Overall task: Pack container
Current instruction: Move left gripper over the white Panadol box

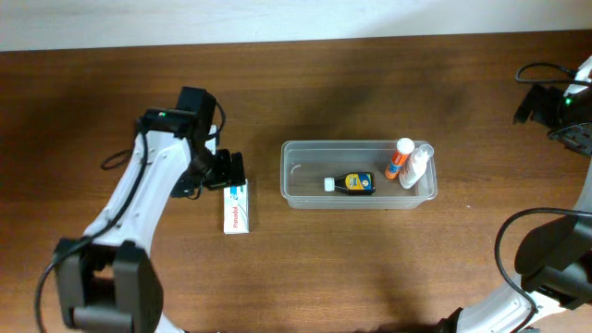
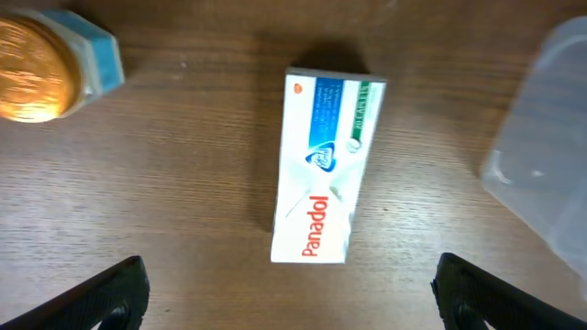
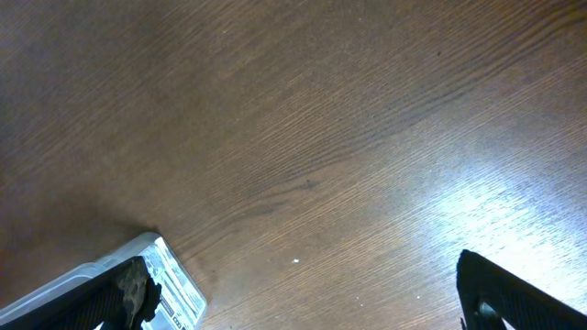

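The container [image 1: 289,176] is a clear rectangular tub at the table's middle. Inside it lie a small dark bottle with a yellow label [image 1: 352,183], an orange bottle with a white cap [image 1: 399,159] and a white bottle with a clear cap [image 1: 417,167]. A white Panadol box [image 1: 238,207] lies flat on the table left of the container. My left gripper [image 1: 227,173] hovers over the box's far end, open and empty. In the left wrist view the box [image 2: 326,165] lies between and ahead of the open fingers [image 2: 292,293], and the container's corner [image 2: 546,165] shows at the right. My right gripper [image 1: 564,106] is at the far right edge, open and empty [image 3: 307,302].
A gold-lidded item with a blue body [image 2: 46,69] sits at the top left of the left wrist view. A shiny clear pack [image 3: 174,289] lies by the right gripper's left finger. Cables run along the table's right side [image 1: 518,231].
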You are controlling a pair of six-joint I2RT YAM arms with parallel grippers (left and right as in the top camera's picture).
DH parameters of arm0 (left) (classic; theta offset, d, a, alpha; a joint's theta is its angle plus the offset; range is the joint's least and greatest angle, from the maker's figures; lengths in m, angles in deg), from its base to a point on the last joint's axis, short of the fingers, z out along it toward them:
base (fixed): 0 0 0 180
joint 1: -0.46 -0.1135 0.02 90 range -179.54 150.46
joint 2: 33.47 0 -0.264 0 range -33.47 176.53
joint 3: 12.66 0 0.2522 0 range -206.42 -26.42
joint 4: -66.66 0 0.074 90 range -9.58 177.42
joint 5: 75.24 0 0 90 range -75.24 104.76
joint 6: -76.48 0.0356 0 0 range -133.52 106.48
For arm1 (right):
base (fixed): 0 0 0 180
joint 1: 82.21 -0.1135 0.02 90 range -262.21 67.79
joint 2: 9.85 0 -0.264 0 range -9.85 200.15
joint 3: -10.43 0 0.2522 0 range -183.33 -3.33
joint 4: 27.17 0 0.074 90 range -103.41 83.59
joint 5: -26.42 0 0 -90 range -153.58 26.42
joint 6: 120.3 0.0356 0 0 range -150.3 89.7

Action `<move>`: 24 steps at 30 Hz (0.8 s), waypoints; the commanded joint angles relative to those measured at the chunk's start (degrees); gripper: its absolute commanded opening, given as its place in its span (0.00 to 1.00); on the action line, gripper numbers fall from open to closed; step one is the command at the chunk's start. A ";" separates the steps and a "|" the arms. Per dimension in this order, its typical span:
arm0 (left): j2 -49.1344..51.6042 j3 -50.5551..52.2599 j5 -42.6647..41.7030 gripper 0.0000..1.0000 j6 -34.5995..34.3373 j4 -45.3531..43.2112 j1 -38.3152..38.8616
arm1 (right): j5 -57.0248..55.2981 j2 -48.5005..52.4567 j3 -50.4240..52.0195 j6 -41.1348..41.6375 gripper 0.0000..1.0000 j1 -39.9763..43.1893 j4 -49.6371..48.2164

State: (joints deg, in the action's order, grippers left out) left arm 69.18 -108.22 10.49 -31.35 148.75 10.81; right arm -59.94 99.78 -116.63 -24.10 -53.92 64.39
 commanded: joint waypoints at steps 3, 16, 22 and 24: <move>5.81 -0.74 -0.87 0.99 -0.98 0.42 0.11 | -0.72 -0.22 0.26 0.31 0.98 -0.24 -0.02; 14.49 -0.74 -0.20 0.99 5.44 -3.30 3.65 | -0.70 -0.22 0.26 0.31 0.98 -0.24 -0.02; 15.43 -0.74 0.22 0.99 5.11 -4.66 5.16 | -0.70 -0.22 0.26 0.31 0.98 -0.15 -0.02; 15.65 -0.68 0.20 0.99 5.01 -4.66 5.14 | -0.70 -0.22 0.26 0.31 0.98 -0.15 -0.02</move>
State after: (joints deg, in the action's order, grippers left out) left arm 83.89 -108.22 10.31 -27.17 144.16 16.32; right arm -59.94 99.78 -116.63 -24.08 -53.92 64.39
